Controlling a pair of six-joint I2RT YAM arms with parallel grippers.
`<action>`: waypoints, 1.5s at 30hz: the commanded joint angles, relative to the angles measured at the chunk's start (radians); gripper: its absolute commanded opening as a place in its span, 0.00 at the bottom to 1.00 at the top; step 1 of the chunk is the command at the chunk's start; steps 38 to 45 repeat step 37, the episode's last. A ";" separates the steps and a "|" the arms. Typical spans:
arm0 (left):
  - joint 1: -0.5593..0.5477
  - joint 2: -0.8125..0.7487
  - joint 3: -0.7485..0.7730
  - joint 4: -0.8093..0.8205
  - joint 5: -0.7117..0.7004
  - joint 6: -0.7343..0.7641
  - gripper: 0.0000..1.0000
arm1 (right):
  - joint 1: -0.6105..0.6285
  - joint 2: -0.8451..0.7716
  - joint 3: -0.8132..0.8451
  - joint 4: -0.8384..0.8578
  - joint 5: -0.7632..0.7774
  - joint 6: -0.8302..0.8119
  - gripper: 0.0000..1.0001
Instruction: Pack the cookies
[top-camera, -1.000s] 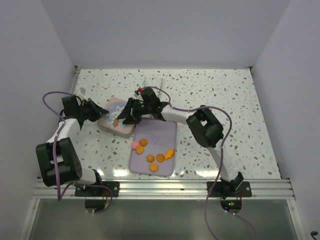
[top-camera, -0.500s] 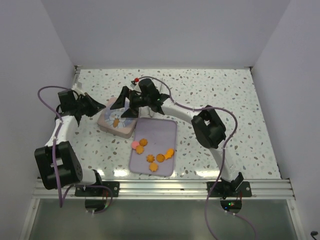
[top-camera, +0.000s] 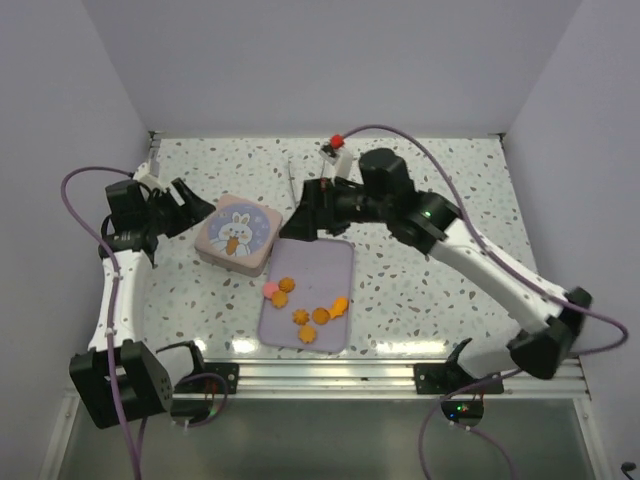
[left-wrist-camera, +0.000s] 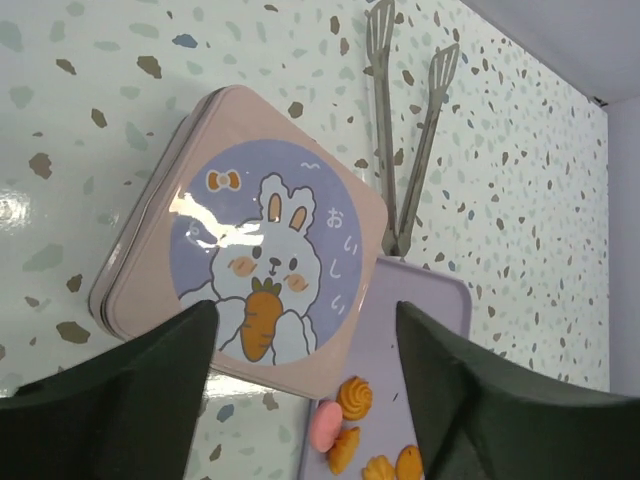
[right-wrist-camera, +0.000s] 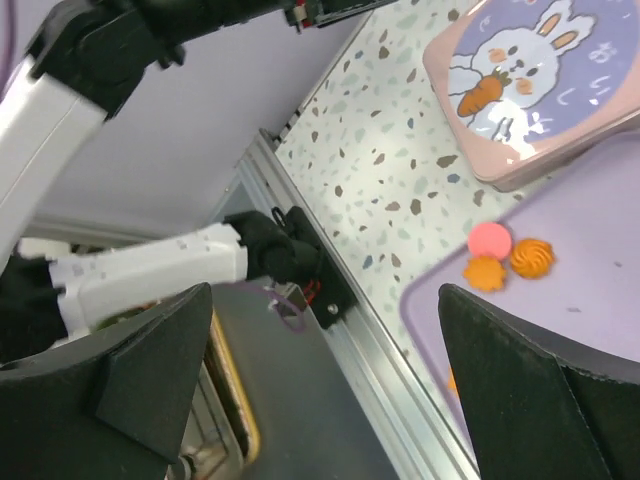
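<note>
Several cookies (top-camera: 300, 310), orange ones and a pink one (top-camera: 269, 290), lie on the purple tray (top-camera: 335, 262). The left wrist view shows them at its lower edge (left-wrist-camera: 355, 398), and the right wrist view shows three of them (right-wrist-camera: 489, 240). The square bunny tin (top-camera: 237, 233) stands left of the tray with its lid on. My left gripper (top-camera: 190, 215) hovers open just left of the tin (left-wrist-camera: 245, 250), holding nothing (left-wrist-camera: 302, 312). My right gripper (top-camera: 300, 215) hangs open and empty above the tray's far edge (right-wrist-camera: 322, 300).
Metal tongs (left-wrist-camera: 400, 130) lie behind the tin and tray, partly hidden by the right arm in the top view. The metal rail (top-camera: 330, 372) runs along the near table edge. The left arm's base (right-wrist-camera: 150, 270) shows in the right wrist view.
Both grippers have drawn away from the tin. The right one swung right and up with its jaws spread wide. The left one backed off to the left and opened.
</note>
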 joint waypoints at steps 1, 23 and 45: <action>-0.008 -0.057 -0.035 -0.077 -0.093 0.020 0.82 | 0.007 -0.227 -0.168 -0.119 0.131 -0.136 0.99; -0.008 -0.434 -0.368 0.182 -0.821 -0.054 0.83 | 0.007 -0.789 -0.447 -0.268 0.254 0.001 0.99; -0.010 -0.490 -0.717 0.691 -0.880 0.167 0.84 | 0.007 -0.781 -0.455 -0.284 0.304 -0.024 0.99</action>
